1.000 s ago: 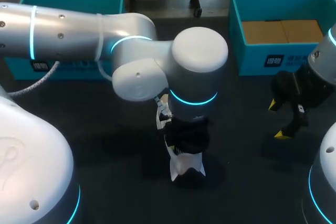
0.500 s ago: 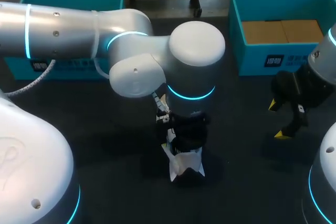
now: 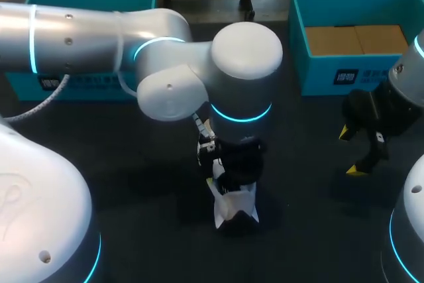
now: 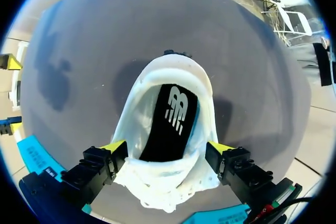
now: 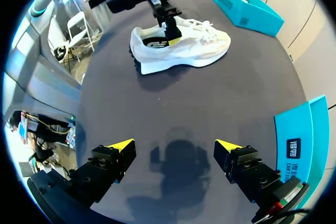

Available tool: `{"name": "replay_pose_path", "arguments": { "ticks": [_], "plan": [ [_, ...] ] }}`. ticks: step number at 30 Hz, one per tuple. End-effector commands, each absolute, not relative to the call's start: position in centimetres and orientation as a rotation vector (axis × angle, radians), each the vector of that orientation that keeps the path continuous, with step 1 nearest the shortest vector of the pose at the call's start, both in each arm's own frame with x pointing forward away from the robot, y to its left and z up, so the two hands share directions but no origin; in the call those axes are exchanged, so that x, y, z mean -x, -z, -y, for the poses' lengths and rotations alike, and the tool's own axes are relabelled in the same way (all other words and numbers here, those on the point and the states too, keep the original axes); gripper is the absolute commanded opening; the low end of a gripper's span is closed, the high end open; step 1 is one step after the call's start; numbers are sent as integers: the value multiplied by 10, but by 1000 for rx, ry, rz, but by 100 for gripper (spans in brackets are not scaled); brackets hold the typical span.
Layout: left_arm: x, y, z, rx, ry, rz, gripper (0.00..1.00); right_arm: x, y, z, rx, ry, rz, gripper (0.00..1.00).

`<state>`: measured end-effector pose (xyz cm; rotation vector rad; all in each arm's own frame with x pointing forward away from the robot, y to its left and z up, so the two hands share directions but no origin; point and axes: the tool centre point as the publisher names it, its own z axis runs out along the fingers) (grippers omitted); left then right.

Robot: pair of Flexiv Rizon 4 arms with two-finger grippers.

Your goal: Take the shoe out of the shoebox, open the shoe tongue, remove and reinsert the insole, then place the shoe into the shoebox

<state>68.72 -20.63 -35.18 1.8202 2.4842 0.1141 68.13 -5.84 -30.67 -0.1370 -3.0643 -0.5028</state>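
Fingers (image 4: 113, 147) of our left gripper (image 4: 167, 148), released, straddle the white mesh sneaker (image 4: 137, 109), which looks light and soft; we'd pinch its firmer collar rim (image 4: 208, 103).

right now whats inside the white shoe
A black insole with a white logo lies inside the white shoe. Its toe end is hidden under the front of the shoe's upper.
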Motion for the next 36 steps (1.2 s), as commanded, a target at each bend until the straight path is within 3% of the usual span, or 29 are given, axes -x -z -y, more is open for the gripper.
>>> {"name": "replay_pose_path", "arguments": {
  "ticks": [1,13,21,22,23,24,25,29,36],
  "plan": [
    [-690,343,196,-1810,-92,-2469,100,-680,307,58,138,501,3067,100],
    [-714,332,190,-1739,-114,-2488,100,-680,307,58,138,501,3067,100],
    [-738,299,176,-1647,-53,-2496,100,-680,307,58,138,501,3067,100],
    [-742,295,174,-1646,-31,-2502,96,-680,307,58,138,501,3067,100],
    [-744,291,172,-1647,-15,-2506,85,-680,307,58,138,501,3067,100],
    [-746,289,170,-1651,-1,-2507,59,-680,307,58,138,501,3067,100],
    [-747,287,169,-1661,14,-2509,45,-680,307,58,138,501,3067,100],
    [-748,286,166,-1719,97,-2518,17,-680,307,58,138,501,3067,100],
    [-735,301,168,-1812,178,-2500,7,-680,307,58,138,501,3067,100]
  ]
}}
